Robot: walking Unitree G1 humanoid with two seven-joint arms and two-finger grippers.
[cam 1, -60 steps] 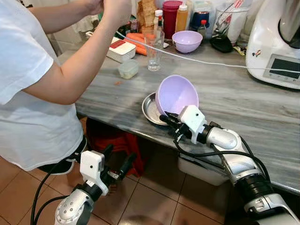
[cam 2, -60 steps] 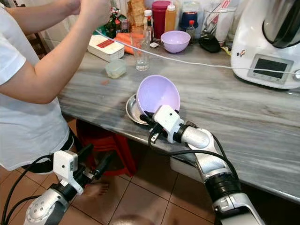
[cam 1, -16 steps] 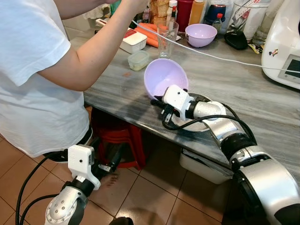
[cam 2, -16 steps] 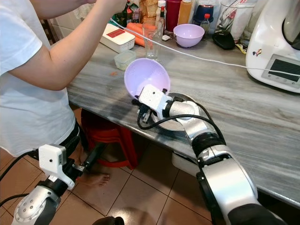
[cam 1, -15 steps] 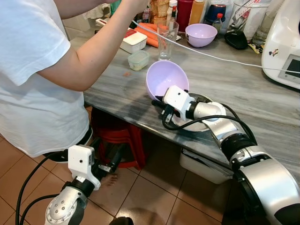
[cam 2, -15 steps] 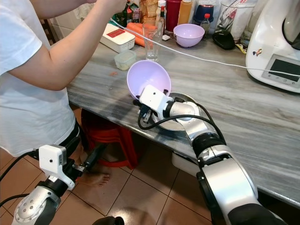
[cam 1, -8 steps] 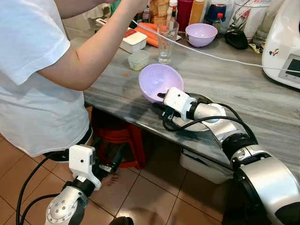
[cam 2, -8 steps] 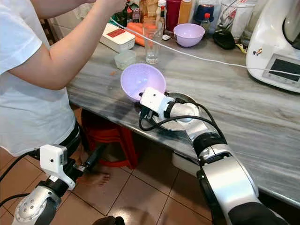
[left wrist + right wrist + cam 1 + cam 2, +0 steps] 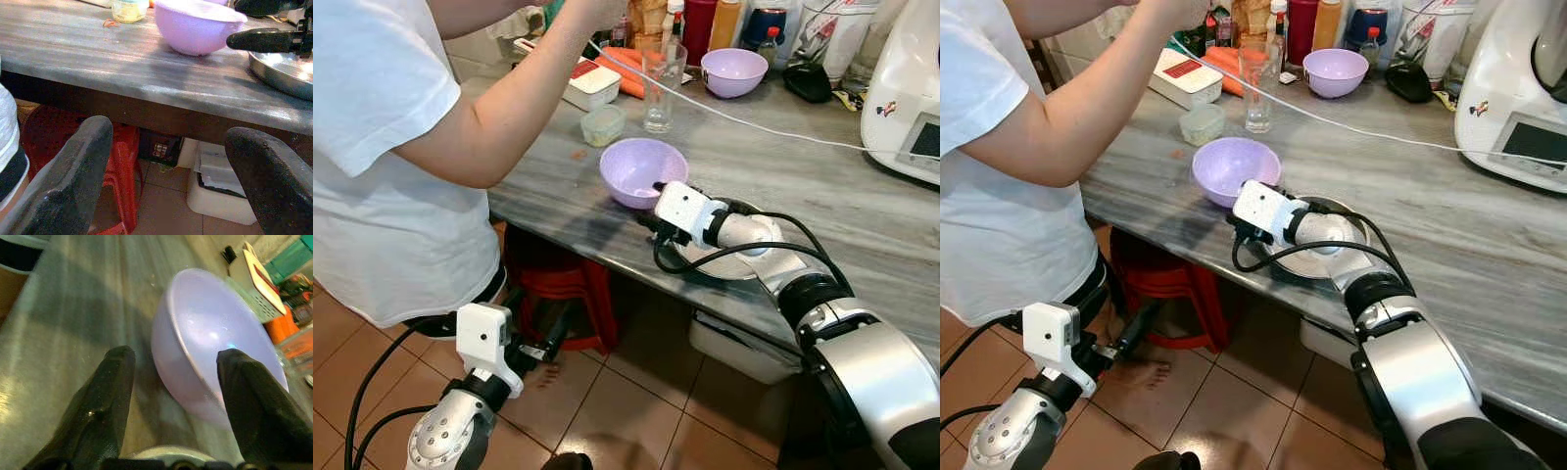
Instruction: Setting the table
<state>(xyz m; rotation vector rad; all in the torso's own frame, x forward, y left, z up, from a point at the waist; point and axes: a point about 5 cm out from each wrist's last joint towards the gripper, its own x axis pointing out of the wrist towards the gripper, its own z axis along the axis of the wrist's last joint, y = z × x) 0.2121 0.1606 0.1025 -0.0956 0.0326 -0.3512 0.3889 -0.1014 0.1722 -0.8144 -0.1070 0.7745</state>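
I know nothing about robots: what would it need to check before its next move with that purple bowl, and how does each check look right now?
1. Purple bowl upright on the counter: ok.
2. Right tool open, fingers off the bowl: ok.
3. Bowl clear of the metal plate: ok, beside it.
4. Person's arm away from the bowl: not ok, it reaches over the counter close by.
5. White cable clear of the right arm: ok.
6. Left tool idle in front of the counter: ok.

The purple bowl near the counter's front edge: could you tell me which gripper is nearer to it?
The right. The right gripper is up on the counter right beside the purple bowl, fingers open around its rim. The left gripper is out in front of the counter edge, over the floor.
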